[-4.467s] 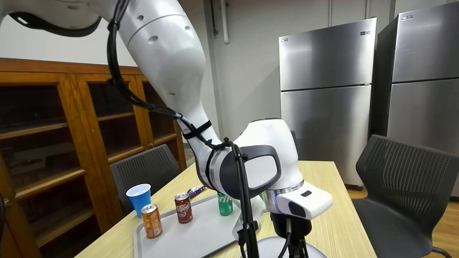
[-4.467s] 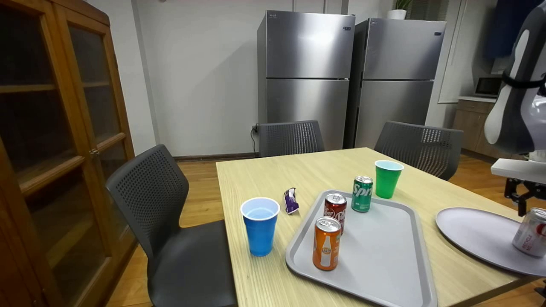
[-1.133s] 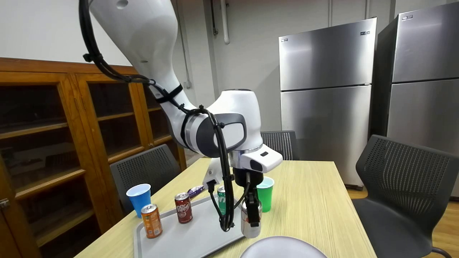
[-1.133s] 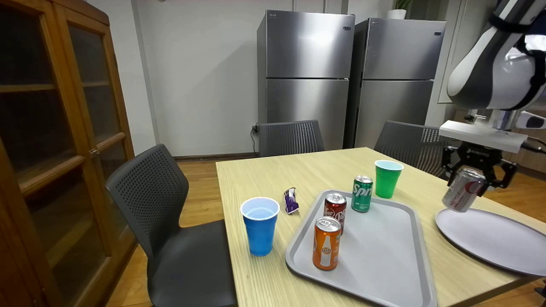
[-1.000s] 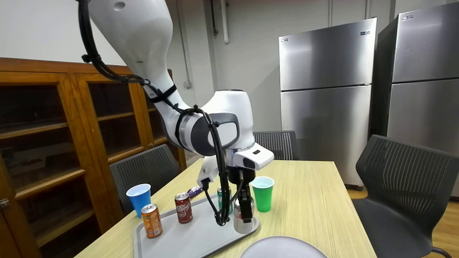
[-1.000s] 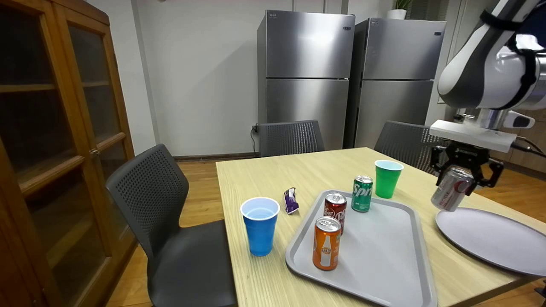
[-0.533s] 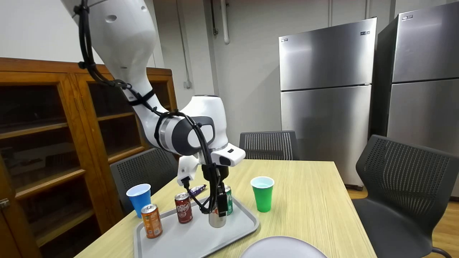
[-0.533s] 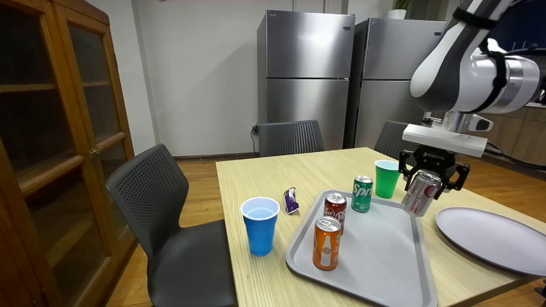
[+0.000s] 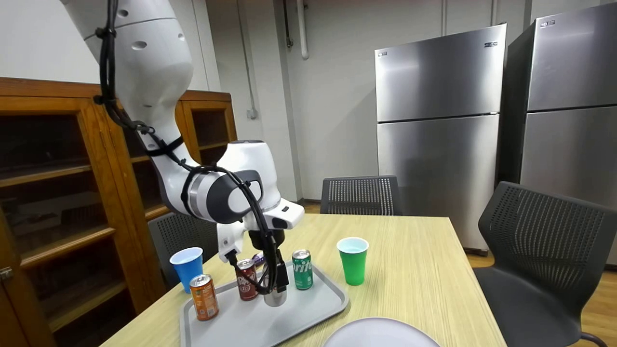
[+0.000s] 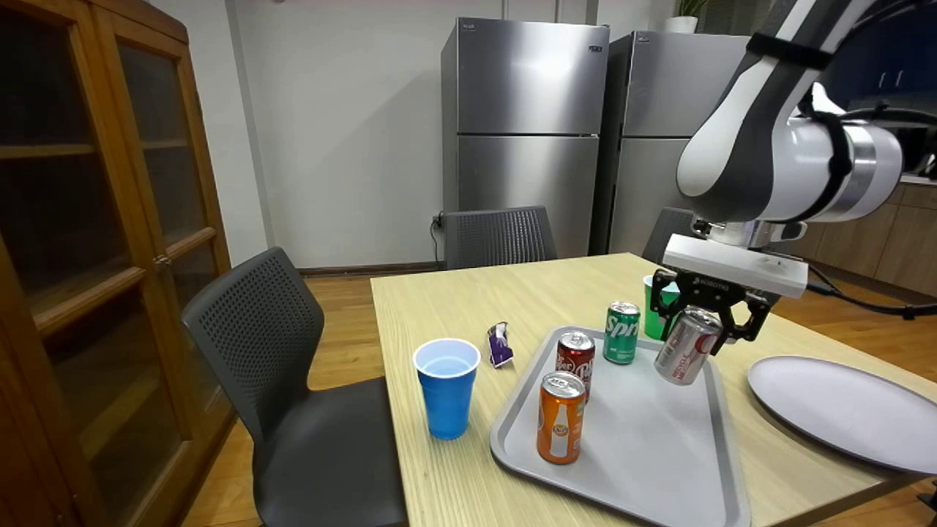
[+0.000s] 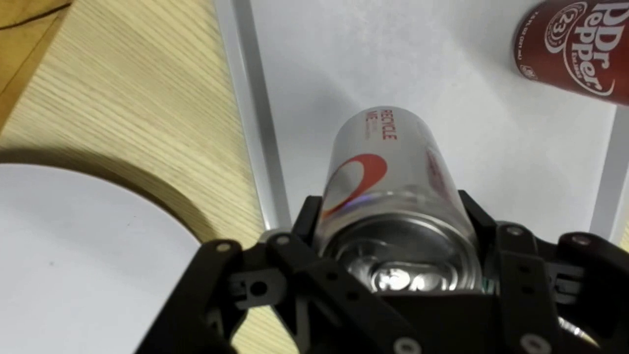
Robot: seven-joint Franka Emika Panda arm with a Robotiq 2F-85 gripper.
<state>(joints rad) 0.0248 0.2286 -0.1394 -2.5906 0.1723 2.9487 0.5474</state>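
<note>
A silver can with red markings [image 11: 388,162] is clamped between the black fingers of my gripper [image 11: 388,197], which press on its sides near the top. The can [image 10: 684,351] leans at a tilt over the right part of the grey tray [image 10: 629,454]. In an exterior view the cables and a finger cover much of the can [image 9: 274,300]. On the tray stand a green Sprite can [image 10: 621,333], a dark red Dr Pepper can [image 10: 575,357] and an orange can [image 10: 561,419], all upright. The Sprite can is nearest behind the held one.
Just behind the gripper, beyond the tray, stands a green cup [image 9: 353,260]. A blue cup [image 10: 446,391] and a purple wrapper [image 10: 499,345] lie on the tray's far side from the round plate [image 10: 842,413]. Chairs [image 9: 544,260] surround the table; a wooden cabinet [image 9: 48,202] lines the wall.
Several seconds ago the silver can was on the round plate. My gripper has since lifted it and carried it across to above the tray, sinking somewhat lately. The other cans have stayed put.
</note>
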